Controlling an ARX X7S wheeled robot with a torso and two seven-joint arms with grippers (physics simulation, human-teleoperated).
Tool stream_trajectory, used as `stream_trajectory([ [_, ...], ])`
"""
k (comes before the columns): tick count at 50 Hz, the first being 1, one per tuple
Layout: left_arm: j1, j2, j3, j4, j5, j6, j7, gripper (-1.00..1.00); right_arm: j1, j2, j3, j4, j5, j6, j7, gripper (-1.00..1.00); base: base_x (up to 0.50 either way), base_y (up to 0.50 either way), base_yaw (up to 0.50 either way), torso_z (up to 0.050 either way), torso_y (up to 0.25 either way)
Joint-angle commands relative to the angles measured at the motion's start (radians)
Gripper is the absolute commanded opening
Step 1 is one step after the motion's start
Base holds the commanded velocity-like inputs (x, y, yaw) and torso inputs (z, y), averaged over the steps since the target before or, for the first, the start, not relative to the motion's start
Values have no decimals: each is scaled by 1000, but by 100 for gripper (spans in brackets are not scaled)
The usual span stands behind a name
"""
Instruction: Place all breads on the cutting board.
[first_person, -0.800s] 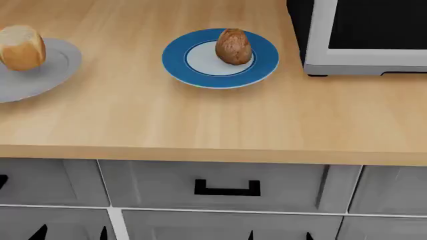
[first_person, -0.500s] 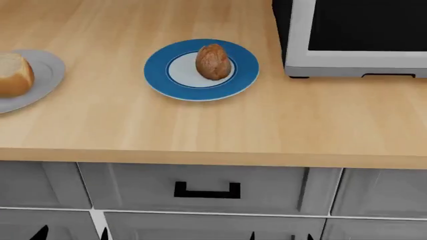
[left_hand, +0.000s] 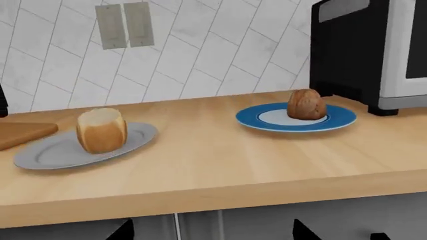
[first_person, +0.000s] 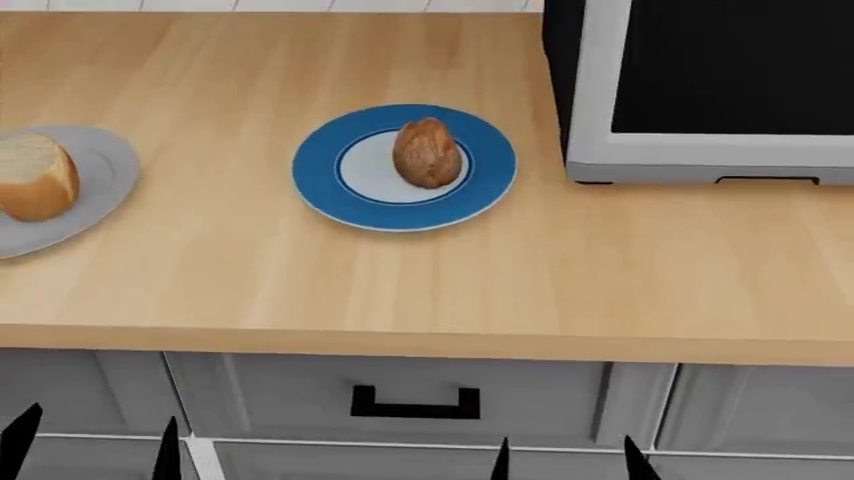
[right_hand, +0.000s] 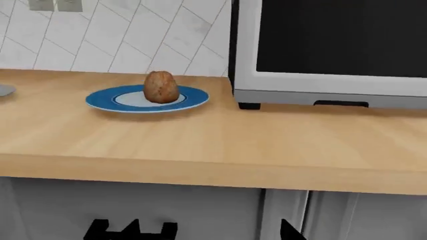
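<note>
White diagonal wall tiles (left_hand: 200, 55) back a light wood desk (first_person: 400, 280) with grey drawer fronts (first_person: 400, 395) below its front edge. Largest on the desk is the microwave (first_person: 707, 90), black-doored with a pale frame, standing at about 2 o'clock in the head view. At about 9 o'clock, half cut by the frame edge, lies the grey plate (first_person: 100, 170), and near the middle, toward 12 o'clock, the blue-rimmed plate (first_person: 327, 185), just beside the microwave but apart from it. Only a corner of the cutting board (left_hand: 23, 132) shows, in the left wrist view, just beyond the grey plate on the side away from the microwave; nothing is seen on it. On the grey plate stands the golden roll (first_person: 36, 177), its pale crumb face turned up; on the blue-rimmed plate the darker brown roll (first_person: 427, 153) stands upright, crust cracked. Smallest are the dark fingertips at the head view's lower edge: the left gripper (first_person: 94, 450) at 7 o'clock and the right gripper (first_person: 563, 462) at 5 o'clock, each with tips spread apart, holding nothing, both below the desk front.
</note>
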Motion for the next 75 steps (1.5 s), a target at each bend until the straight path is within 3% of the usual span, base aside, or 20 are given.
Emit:
stream_trajectory([
  [1, -40, -28, -52, 253, -39, -242, 39, 100, 36, 34, 13, -211, -11, 245, -27, 100, 0, 0, 0, 49, 66],
  [9, -107, -57, -66, 376, -60, -397, 36, 100, 121, 72, 21, -348, 13, 444, -38, 100, 0, 0, 0, 50, 68],
  [34, -302, -105, -74, 487, -111, -685, 43, 100, 371, 148, 25, -508, 82, 833, -68, 100, 0, 0, 0, 49, 68],
  [47, -335, -112, -76, 515, -132, -741, 44, 100, 446, 151, 41, -569, 116, 954, -80, 100, 0, 0, 0, 49, 68],
  [75, -321, -122, -69, 502, -142, -722, 28, 100, 437, 136, 64, -604, 152, 969, -83, 100, 0, 500, 0, 49, 68],
])
